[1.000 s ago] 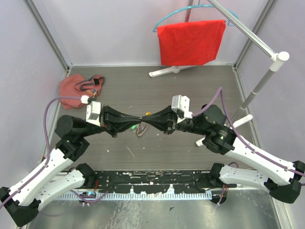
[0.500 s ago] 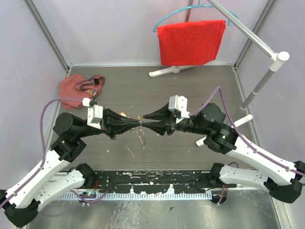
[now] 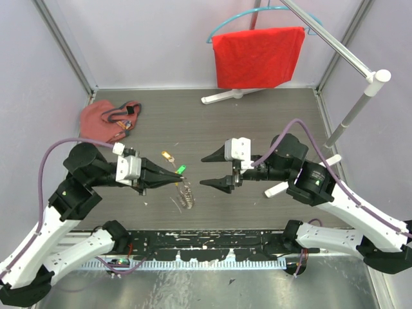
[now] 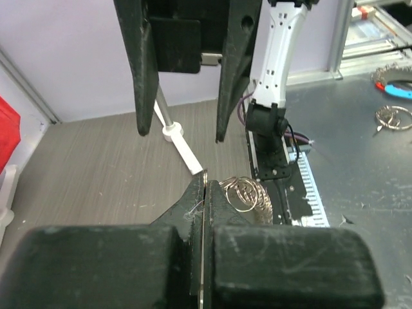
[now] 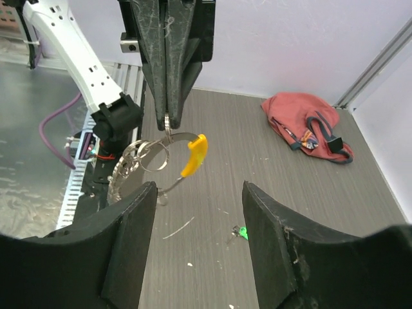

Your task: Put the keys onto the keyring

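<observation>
My left gripper point(image 3: 175, 177) is shut on the keyring point(image 5: 195, 154), pinching its thin metal loop at the fingertips point(image 4: 205, 187). The orange segment and a bunch of silvery rings point(image 3: 187, 193) hang below it, above the table. The green key point(image 3: 181, 170) lies on the table close to the left fingertips, and in the right wrist view the green key point(image 5: 241, 232) shows between my right fingers. The brass key point(image 3: 167, 156) lies a little farther back. My right gripper point(image 3: 204, 170) faces the left one, a short gap away, open and holding nothing.
A red cloth pouch point(image 3: 106, 118) with cords lies at the back left. A red cloth point(image 3: 257, 56) hangs on a hanger from a white stand point(image 3: 222, 96) at the back. A white pole point(image 3: 353, 109) slants at the right.
The two grippers were tip to tip; my right gripper has opened and drawn back right. My left gripper has pulled back left with the keyring. The green key now shows on the table.
</observation>
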Controlling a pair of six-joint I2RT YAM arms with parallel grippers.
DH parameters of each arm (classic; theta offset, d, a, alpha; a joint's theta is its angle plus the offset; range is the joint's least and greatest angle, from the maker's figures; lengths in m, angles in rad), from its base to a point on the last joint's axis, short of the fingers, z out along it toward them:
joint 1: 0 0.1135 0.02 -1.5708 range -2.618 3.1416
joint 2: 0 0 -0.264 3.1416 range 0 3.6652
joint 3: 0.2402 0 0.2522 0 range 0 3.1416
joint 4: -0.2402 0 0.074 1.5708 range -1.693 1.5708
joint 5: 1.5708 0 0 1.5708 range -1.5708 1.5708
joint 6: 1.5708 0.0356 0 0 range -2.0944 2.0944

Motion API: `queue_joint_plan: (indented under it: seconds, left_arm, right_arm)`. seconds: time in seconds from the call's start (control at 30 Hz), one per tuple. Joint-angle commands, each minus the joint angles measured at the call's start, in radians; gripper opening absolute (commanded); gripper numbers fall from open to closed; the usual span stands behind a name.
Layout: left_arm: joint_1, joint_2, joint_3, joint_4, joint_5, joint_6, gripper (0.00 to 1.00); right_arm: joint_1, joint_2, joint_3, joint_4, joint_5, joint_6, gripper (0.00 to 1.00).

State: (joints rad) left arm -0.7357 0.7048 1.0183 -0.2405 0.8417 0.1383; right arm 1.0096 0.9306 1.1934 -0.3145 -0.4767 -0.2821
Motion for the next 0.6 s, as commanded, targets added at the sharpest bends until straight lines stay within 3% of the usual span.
queue_joint_plan:
  seconds: [0.0, 0.13, 0.3, 0.57]
  left_arm:
    - [-0.003, 0.016, 0.108, -0.261, 0.050, 0.196, 0.00]
    - [-0.004, 0.033, 0.145, -0.388, 0.032, 0.315, 0.00]
    - [-0.025, 0.059, 0.139, -0.425, -0.033, 0.414, 0.00]
    - [-0.034, 0.096, 0.142, -0.480, -0.121, 0.672, 0.00]
  right_arm:
    - [0.001, 0.011, 0.088, -0.114, 0.034, -0.067, 0.61]
    - [0.001, 0.013, 0.097, -0.126, 0.079, -0.027, 0.61]
    - [0.002, 0.023, 0.034, -0.085, 0.070, -0.089, 0.60]
    - [0.000, 0.058, -0.056, 0.169, 0.053, -0.134, 0.54]
